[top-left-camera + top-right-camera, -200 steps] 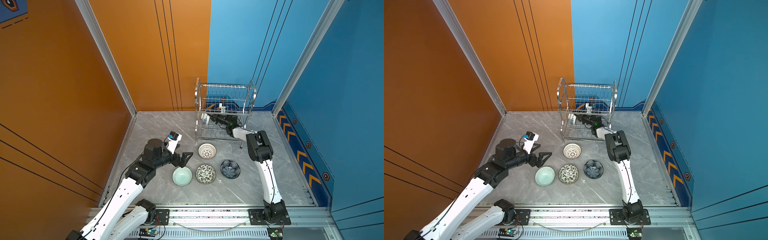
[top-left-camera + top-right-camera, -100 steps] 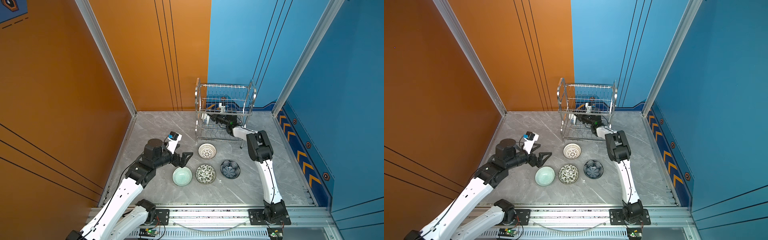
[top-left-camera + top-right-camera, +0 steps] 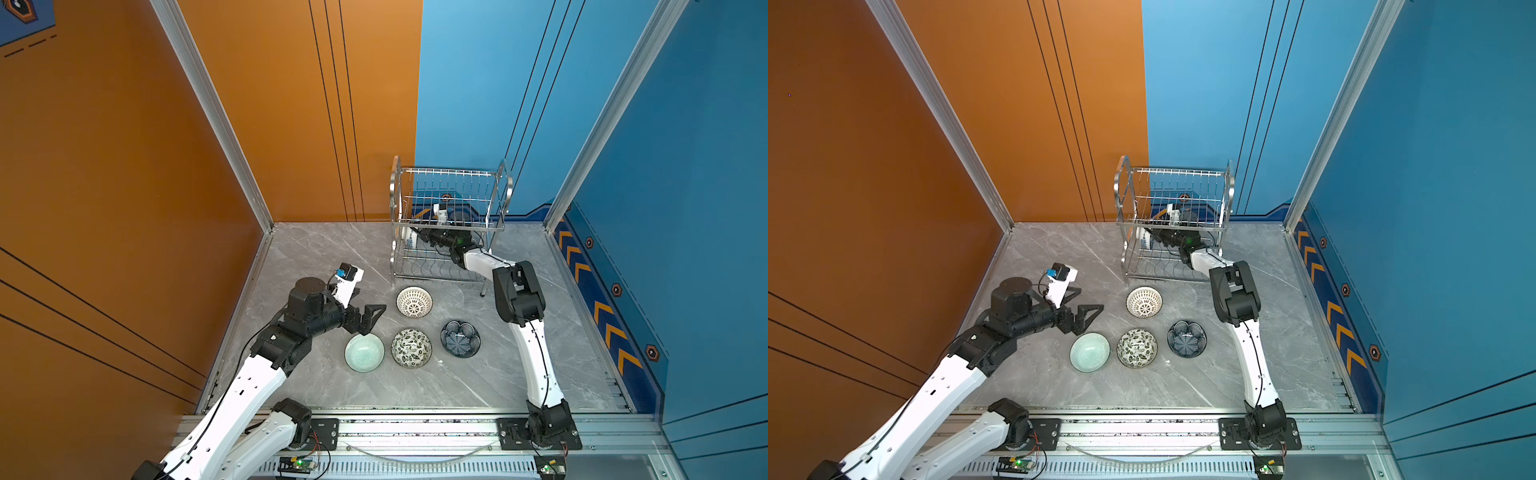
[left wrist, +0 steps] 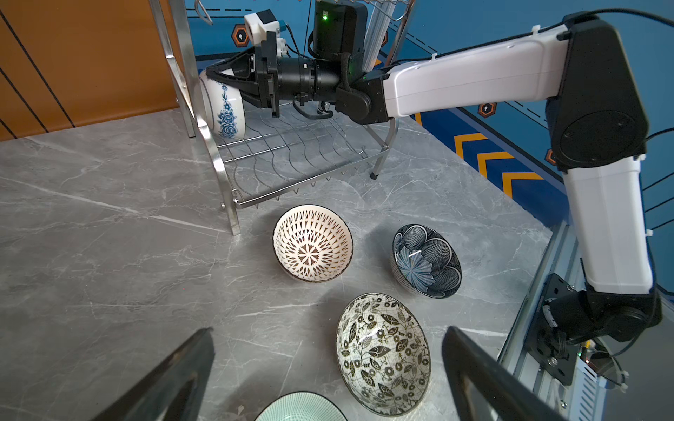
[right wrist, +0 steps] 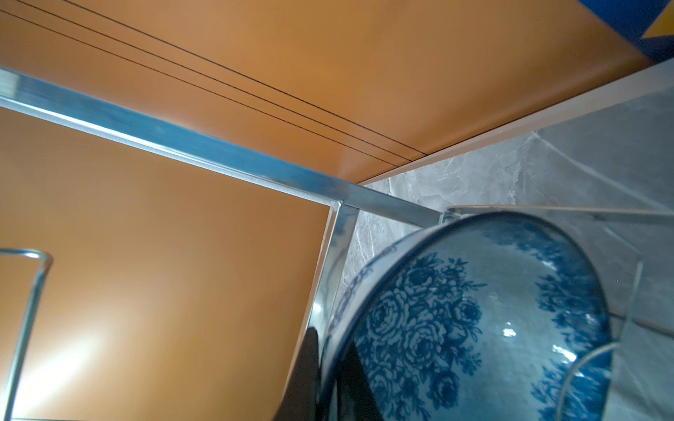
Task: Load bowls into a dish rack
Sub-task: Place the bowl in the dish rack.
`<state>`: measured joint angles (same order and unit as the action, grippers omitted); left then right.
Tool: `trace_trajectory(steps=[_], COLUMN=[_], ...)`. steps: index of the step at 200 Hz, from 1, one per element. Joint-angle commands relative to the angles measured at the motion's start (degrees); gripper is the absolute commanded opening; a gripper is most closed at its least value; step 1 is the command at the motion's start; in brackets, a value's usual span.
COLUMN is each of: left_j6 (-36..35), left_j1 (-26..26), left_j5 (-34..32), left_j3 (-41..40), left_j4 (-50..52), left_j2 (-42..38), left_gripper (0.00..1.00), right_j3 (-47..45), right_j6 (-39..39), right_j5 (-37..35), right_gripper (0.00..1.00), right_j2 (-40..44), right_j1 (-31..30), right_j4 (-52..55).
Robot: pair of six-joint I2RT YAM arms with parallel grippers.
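Left wrist view: I see the blue-floral bowl [image 4: 224, 105] standing on edge at the left end of the dish rack [image 4: 233, 204], on its lower shelf, with the bowl's lower rim seemingly on the wires.
Bowl facing: the mouth is turned right and the foot left toward the rack's side frame. Its axis runs level, left to right along the shelf.
Right gripper: the right gripper [image 4: 215, 74] is clenched on that bowl's upper rim, one finger inside and one outside, reaching in from the right under the top shelf.
Right wrist view: only here do I get the bowl's inside, blue roses on the wall, with the dark fingers [image 5: 310, 364] pinching the rim beside the frame post.
Top views: in both, the upper shelf wires screen most of the held bowl, and I make out just a white sliver.
Left gripper: the left gripper [image 3: 372, 318] gapes wide with nothing in it, over the table [image 3: 316, 257], just far of the mint bowl [image 3: 364, 352] and left of the lattice bowl [image 3: 414, 302].
Loose bowls: the mint bowl, leaf-patterned bowl [image 3: 411, 348] and navy bowl [image 3: 460, 338] sit mouth-up in a near row, left to right. The lattice bowl sits between that row and the rack.
Bowl to tool: the held bowl is at the right gripper's tips and well apart from the left gripper.
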<state>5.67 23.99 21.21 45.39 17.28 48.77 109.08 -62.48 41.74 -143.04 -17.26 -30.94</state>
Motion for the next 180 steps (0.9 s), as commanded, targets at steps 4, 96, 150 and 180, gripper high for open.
trace_trajectory(steps=[4,96,150,180], left_j6=[0.57,0.70,0.71,0.66], left_j1=[-0.35,-0.35,-0.26,-0.17], left_j5=[0.41,0.60,0.68,0.86], left_j3=[-0.81,-0.81,-0.83,-0.87], left_j4=[-1.11,-1.11,-1.11,-1.11], left_j2=[-0.53,-0.72,-0.80,-0.90], left_gripper=[0.98,0.98,0.98,0.98], right_j3=[0.51,3.45,5.36,5.60], right_j6=[1.76,4.54,5.28,5.17], right_j5=[0.31,-0.81,-1.21,-1.77], right_gripper=[0.00,0.00,0.00,0.00], right_j2=[1.05,0.25,-0.63,-0.84], right_j1=[-0.77,-1.03,-1.11,-1.18], right_j4=[5.78,12.59,15.38,16.12])
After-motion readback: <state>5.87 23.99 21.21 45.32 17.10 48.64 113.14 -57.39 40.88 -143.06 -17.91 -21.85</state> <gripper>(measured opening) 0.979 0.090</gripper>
